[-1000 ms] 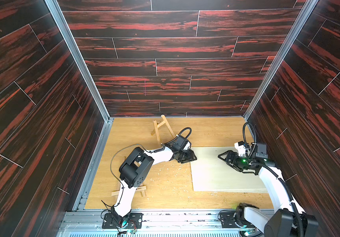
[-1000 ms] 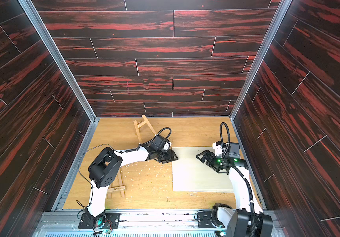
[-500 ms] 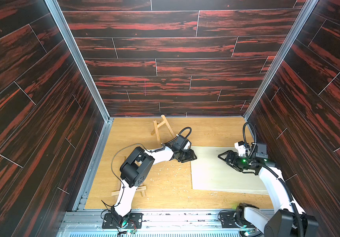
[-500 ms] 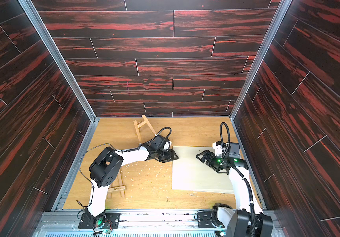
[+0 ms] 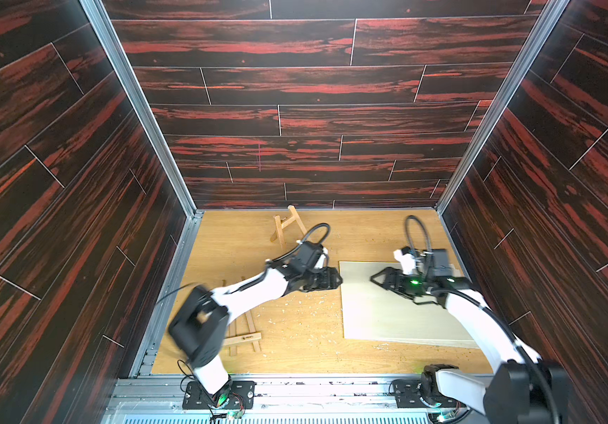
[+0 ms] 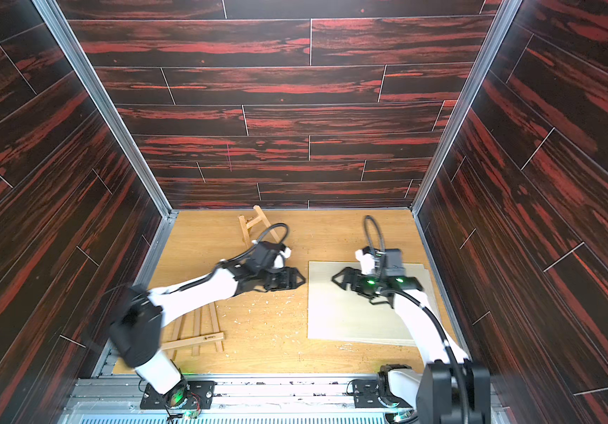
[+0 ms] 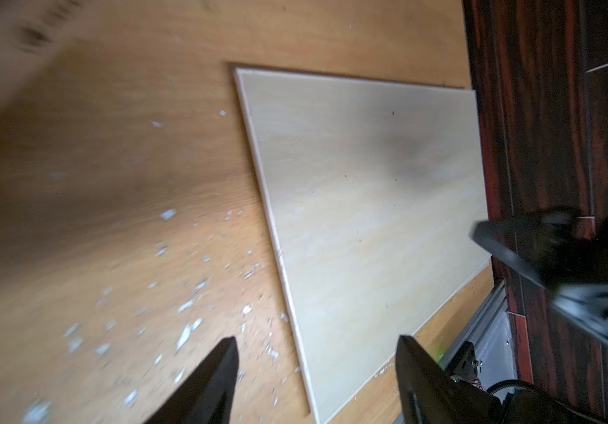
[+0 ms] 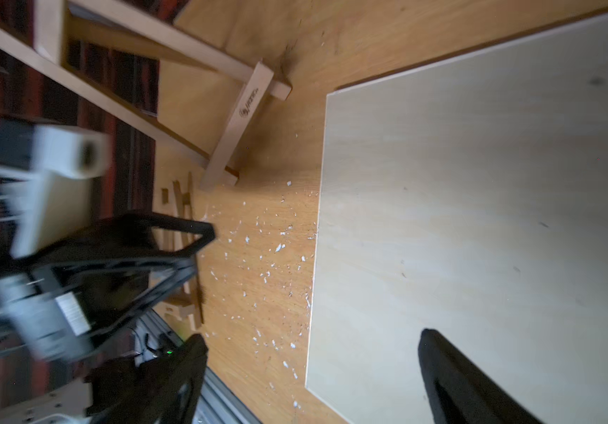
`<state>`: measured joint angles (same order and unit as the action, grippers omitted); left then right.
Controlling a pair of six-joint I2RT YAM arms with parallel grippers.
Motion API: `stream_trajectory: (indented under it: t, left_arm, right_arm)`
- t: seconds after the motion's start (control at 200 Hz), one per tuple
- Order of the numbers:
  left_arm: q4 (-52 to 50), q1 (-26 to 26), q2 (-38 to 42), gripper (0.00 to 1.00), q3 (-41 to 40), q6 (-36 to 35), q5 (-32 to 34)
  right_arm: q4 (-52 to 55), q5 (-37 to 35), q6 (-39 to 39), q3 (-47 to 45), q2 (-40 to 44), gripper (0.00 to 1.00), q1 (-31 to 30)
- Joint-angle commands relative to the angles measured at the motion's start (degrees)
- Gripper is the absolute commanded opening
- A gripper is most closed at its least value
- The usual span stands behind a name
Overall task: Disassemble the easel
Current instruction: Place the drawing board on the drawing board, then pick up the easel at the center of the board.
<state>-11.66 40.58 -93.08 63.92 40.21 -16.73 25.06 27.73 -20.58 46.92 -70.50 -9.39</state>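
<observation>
The pale board (image 5: 387,319) lies flat on the right side of the tabletop (image 5: 306,352), so the wood left to take apart is all on the other side. The easel frame (image 5: 245,336) lies flat at the front left, partly under the left forearm. Its long rails run roughly front to back, with the ledge bar across them. A second easel frame (image 5: 288,225) sits near the back wall. The left claw (image 5: 333,281) hovers just beside the board's left edge; in the left wrist view its fingers (image 7: 221,378) are spread, pinching nothing. The right claw (image 5: 376,279) hangs over the board's far left corner, also spread and empty. The two claws face each other, turned away from the frame. The frame lies behind the left claw on that arm's own side, so the left arm is likely the nearer one, and it would have to draw back and close across a rail.
</observation>
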Motion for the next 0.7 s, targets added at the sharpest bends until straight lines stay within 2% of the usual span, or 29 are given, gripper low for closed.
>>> stream_trajectory:
  t: [0.0, 0.125, 0.386, 0.526, 0.696]
  left_arm:
    - [-4.8, -1.3, 7.0, 0.73, -5.1, -1.5, 6.6]
    - [-7.7, -3.3, 15.3, 0.77, -10.9, -1.6, 11.4]
    - [-15.6, -7.4, 31.5, 0.83, -18.8, -1.9, 21.7]
    - [-18.4, -9.5, 39.6, 0.89, -22.6, -2.1, 24.7]
    - [-20.8, -11.5, 46.1, 0.90, -26.0, -2.1, 25.3]
  right_arm:
    - [-7.2, -6.4, 0.3, 4.0, -5.2, 0.93, -5.6]
    - [-11.9, -11.5, 2.3, 8.0, -12.1, 0.94, -10.7]
    - [-23.5, -14.4, 10.3, 16.0, -25.1, 0.93, -16.7]
    - [-20.7, -14.1, 12.9, 25.9, -33.9, 0.92, -17.7]
    - [-19.2, -15.2, 14.7, 35.5, -42.4, 0.89, -19.3]
